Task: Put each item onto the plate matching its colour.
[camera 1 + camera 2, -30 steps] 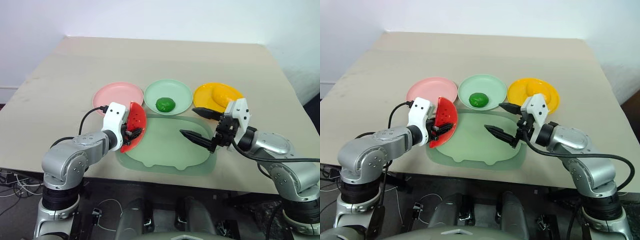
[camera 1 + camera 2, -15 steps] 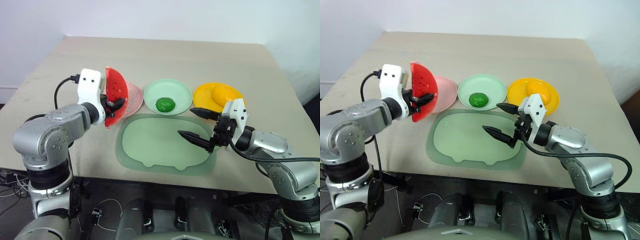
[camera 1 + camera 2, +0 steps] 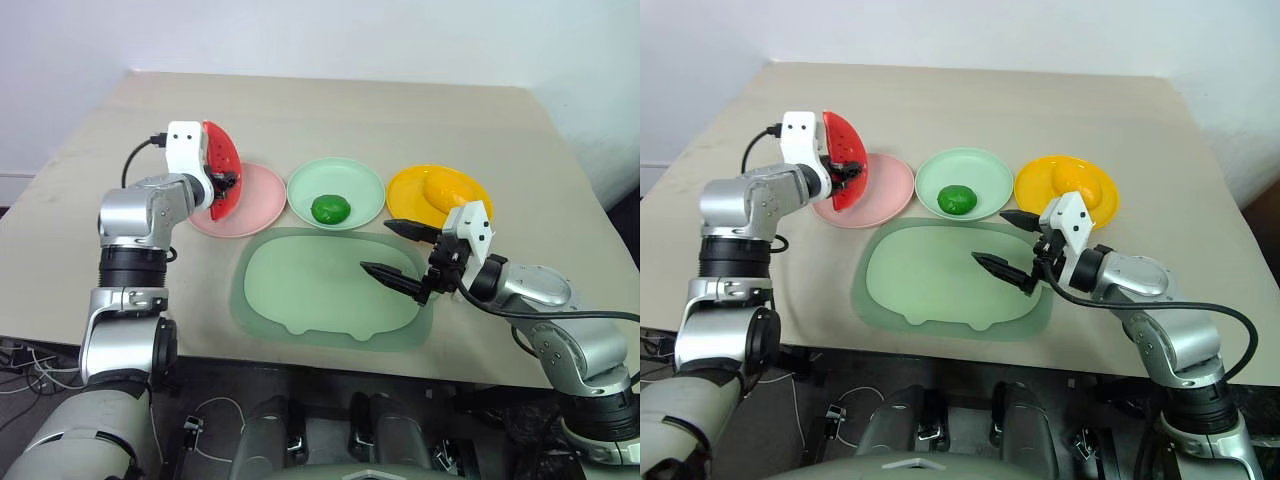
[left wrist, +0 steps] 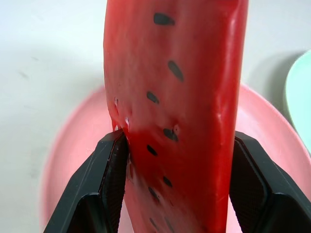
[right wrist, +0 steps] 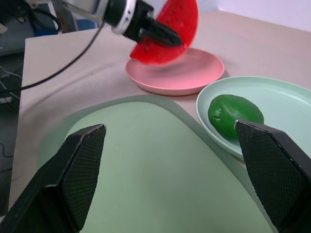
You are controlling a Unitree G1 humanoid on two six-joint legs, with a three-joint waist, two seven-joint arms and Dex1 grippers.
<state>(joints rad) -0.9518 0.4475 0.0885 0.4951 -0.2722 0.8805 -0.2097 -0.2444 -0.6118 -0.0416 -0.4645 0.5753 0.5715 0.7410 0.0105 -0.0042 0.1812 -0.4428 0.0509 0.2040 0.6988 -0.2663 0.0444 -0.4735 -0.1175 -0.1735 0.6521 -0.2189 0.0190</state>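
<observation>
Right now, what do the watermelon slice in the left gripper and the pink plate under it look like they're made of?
Watermelon slice: looks like moulded plastic or soft vinyl, glossy; it shows sheen, printed black seeds and small dents beside the left gripper fingers, so it may give slightly. Pink plate: probably hard plastic, smooth satin finish, uniform colour, thin raised rim.

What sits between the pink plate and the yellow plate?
The mint plate, holding the green fruit, seen from the head cameras.
</observation>
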